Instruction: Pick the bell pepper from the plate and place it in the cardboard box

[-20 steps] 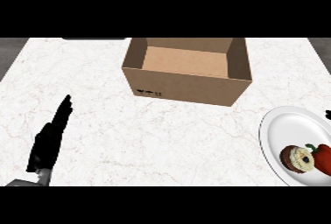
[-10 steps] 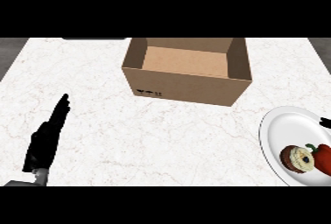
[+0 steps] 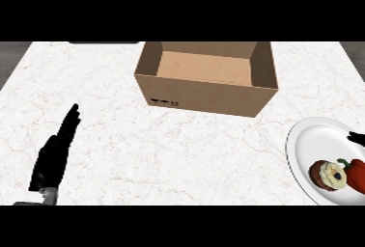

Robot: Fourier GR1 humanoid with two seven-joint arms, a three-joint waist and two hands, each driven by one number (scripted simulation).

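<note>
From where I stand, the red bell pepper (image 3: pixel 357 174) lies on the white plate (image 3: pixel 314 144) at the far right of the marble surface (image 3: pixel 178 154), touching a round, cream-topped pastry, perhaps a donut (image 3: pixel 329 175), on its left. Part of the pepper runs off the edge of the view, so I cannot see its whole shape. The cardboard box (image 3: pixel 206 79) stands open at the back of the surface, well apart from the plate, its inside bare.

The left robot hand (image 3: pixel 55 157) rests near the lower left corner, fingers straight and together, holding nothing. Of the right robot hand (image 3: pixel 357 139), only a dark tip shows at the right edge above the plate; I cannot tell whether it is open or closed, nor whether it touches the plate.

The task looks barely begun: the pepper is not yet grasped. The risks I see come from crowding. The pastry sits tight against the pepper, so fingers closing from that side could catch it too or shove it across the plate. The plate's raised rim may get nudged on approach. Later, the near wall of the box stands tall, and a carry that is too low could knock the pepper against it.
</note>
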